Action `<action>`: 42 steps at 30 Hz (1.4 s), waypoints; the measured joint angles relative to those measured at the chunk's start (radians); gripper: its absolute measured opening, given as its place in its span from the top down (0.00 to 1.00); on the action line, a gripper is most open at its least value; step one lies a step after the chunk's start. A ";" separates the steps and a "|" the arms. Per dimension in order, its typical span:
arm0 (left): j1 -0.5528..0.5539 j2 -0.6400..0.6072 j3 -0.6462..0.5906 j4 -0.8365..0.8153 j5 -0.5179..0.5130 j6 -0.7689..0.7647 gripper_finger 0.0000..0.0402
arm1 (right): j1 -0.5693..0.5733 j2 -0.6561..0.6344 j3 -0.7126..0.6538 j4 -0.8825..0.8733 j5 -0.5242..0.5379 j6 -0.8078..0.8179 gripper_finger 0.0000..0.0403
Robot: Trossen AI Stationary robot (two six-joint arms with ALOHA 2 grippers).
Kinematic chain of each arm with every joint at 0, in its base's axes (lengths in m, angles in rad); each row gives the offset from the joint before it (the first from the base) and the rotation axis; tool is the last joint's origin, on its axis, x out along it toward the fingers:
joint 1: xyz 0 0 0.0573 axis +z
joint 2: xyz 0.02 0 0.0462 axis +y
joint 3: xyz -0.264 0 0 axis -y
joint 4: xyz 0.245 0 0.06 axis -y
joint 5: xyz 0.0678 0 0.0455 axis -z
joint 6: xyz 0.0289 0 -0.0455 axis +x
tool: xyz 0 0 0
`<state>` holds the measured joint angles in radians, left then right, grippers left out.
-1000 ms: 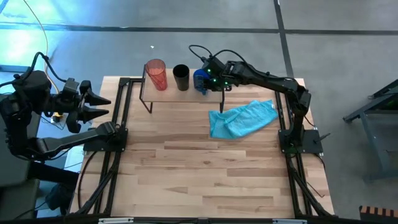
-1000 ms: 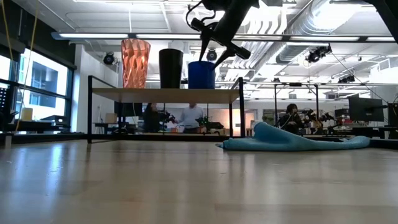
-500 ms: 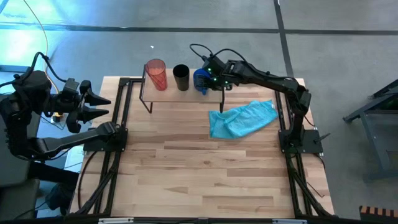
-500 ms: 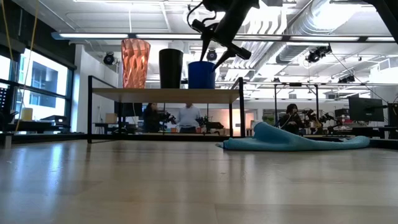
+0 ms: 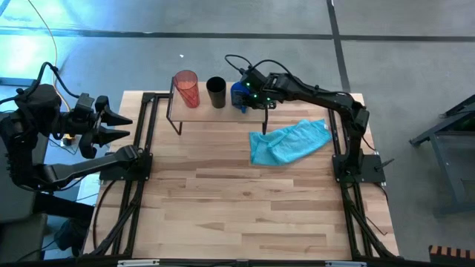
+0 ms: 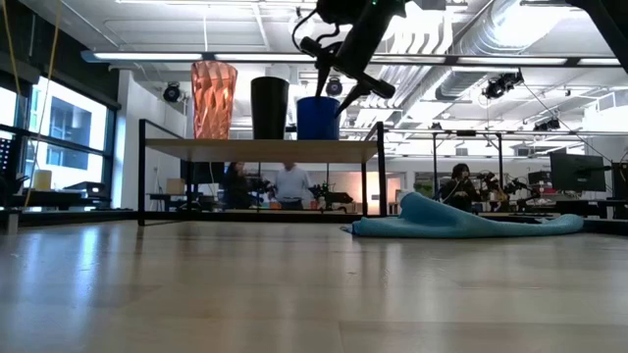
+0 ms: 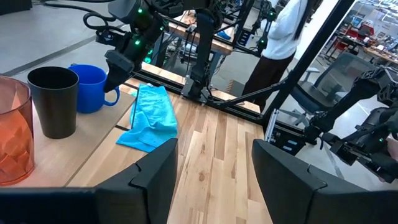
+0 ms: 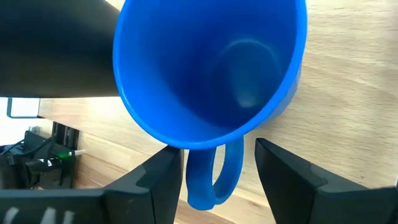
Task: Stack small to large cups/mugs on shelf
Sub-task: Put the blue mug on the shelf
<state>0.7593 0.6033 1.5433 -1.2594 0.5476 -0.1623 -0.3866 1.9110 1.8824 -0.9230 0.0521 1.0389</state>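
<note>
right gripper (image 8: 214, 163) open above blue mug (image 8: 211, 74); no writing legible.

The tumbler (image 5: 186, 88) is glowing translucent orange-red, with a faceted pattern showing in the low view. The cup (image 5: 216, 92) beside it is looking plain black. The mug (image 5: 239, 95) is showing solid bright blue, inside and out, handle too. The shelf (image 6: 257, 149) is showing pale wood on thin black legs. The cloth (image 5: 288, 141) is lying light blue, unpatterned. The table (image 5: 237, 208) is showing light wooden strips in mixed tan tones. Both arms are looking dark, the right gripper (image 5: 249, 93) carrying small green lights.
</note>
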 joint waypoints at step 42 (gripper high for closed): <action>0.000 0.000 0.000 0.000 0.002 0.000 0.52 | -0.013 -0.001 0.000 -0.017 0.014 -0.009 0.53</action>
<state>0.7591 0.6033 1.5433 -1.2598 0.5495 -0.1623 -0.3992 1.9099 1.8824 -0.9401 0.0666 1.0301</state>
